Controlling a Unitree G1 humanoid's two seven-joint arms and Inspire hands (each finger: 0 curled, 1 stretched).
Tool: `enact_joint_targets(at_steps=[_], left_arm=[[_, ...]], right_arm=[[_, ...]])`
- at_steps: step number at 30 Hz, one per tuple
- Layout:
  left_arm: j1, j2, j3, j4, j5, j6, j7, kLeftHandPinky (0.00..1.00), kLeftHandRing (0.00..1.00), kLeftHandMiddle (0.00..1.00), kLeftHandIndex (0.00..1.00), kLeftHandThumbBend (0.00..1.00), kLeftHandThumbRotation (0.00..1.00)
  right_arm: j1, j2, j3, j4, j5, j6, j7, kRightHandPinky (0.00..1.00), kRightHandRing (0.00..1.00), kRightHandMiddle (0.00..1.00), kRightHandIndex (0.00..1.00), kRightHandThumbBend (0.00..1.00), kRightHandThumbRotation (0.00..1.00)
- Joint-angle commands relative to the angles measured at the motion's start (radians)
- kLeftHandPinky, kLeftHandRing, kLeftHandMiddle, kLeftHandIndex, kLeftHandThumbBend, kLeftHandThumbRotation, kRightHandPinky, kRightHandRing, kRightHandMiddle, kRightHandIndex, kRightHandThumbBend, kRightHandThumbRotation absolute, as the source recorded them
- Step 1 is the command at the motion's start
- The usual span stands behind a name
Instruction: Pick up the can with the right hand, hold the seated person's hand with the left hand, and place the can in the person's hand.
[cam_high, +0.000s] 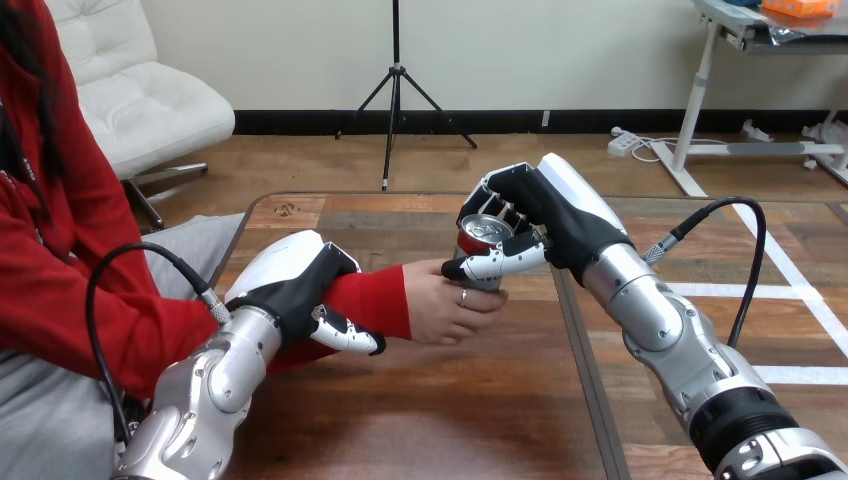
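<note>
A red can (480, 240) with a silver top is held upright above the table's middle. My right hand (535, 215) is shut on it, fingers behind it and thumb across its front. The person's hand (450, 303) reaches in from the left, palm toward the can, with its fingers touching the can's lower part. My left hand (300, 285) lies over the person's forearm in its red sleeve (375, 300), with fingers and thumb curled round it just behind the wrist.
The wooden table (450, 410) has a dark seam (580, 380) running front to back right of centre. Its far edge (400, 197) lies just behind the hands. The person sits at the left side.
</note>
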Motion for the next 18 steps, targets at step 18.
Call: enact_joint_targets(at_steps=[18], left_arm=[[-0.253,-0.014,0.019,-0.167,-0.010,-0.147,0.126,0.47,0.58,0.63,0.62,0.71,0.29]], right_arm=[[-0.198,-0.019,-0.043,-0.159,0.049,0.026,0.032,0.41,0.48,0.52,0.55,0.73,0.43]])
